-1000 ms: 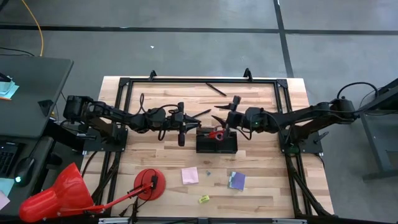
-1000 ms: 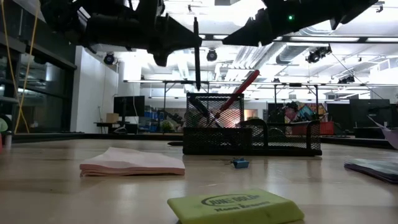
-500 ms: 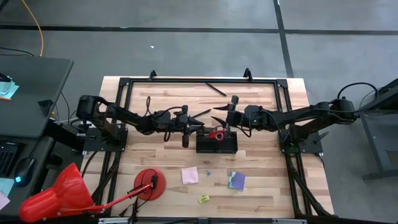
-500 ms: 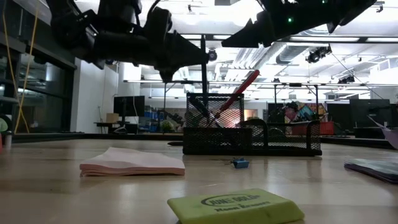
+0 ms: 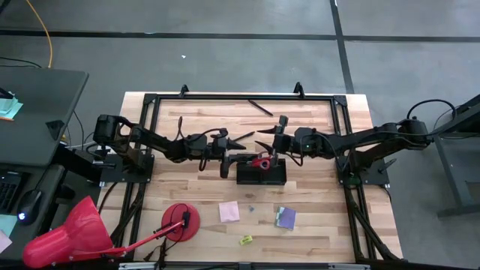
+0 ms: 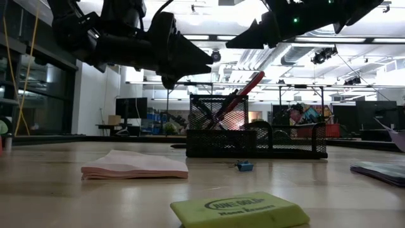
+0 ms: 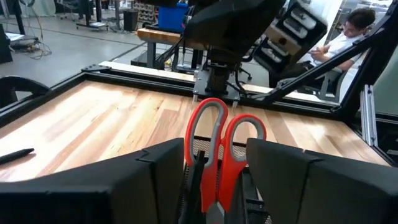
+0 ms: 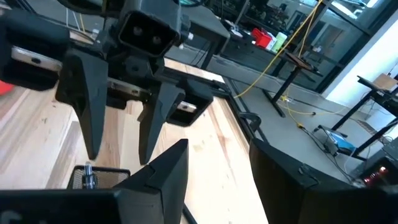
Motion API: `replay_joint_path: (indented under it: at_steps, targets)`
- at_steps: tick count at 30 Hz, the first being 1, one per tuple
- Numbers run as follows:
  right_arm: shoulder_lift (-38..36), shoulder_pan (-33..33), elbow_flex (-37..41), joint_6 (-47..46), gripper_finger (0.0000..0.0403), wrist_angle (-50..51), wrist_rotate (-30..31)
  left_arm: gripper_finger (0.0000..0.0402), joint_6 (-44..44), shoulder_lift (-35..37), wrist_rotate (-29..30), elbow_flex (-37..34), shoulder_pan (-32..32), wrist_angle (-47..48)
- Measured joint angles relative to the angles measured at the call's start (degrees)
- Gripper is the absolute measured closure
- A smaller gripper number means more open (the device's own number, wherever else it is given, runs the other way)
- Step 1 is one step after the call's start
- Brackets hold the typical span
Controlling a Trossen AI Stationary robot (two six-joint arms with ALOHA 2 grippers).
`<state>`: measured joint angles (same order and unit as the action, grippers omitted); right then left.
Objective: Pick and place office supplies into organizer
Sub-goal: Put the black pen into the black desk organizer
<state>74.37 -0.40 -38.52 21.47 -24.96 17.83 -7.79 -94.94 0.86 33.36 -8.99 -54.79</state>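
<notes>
Nearby, pink sticky pad (image 6: 135,164), yellow eraser (image 6: 239,209), loose pen (image 5: 260,107) outside organizer (image 5: 262,172)

The bench (image 5: 315,225) is pale wood in glued strips, smooth with a soft satin sheen. The organizer (image 6: 256,136) is black wire mesh, matt metal by its look. The scissors (image 7: 217,143) have glossy red plastic handles. The pink sticky pad (image 6: 134,164) is matt paper in a loose stack. The yellow eraser (image 6: 239,210) looks soft and dull, with dark printing. The fingers (image 7: 292,180) are matt black plastic, smooth and flat-faced. The frame rails (image 5: 225,97) are black-painted metal.
</notes>
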Motion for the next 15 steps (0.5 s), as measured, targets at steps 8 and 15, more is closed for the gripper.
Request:
replay_joint_path:
  at_steps: [8, 15]
  targets:
    - [0.02, 0.06, 0.0, -1.9, 0.0251, 3.11, -0.53, 0.0217, 1.29, 0.01, -2.15, 0.0, 0.0, 0.26]
    - [0.04, 0.55, 0.0, -2.2, 0.0249, 5.06, 0.55, 0.0218, 6.37, 5.74, 7.43, 0.0, -0.06, 9.75]
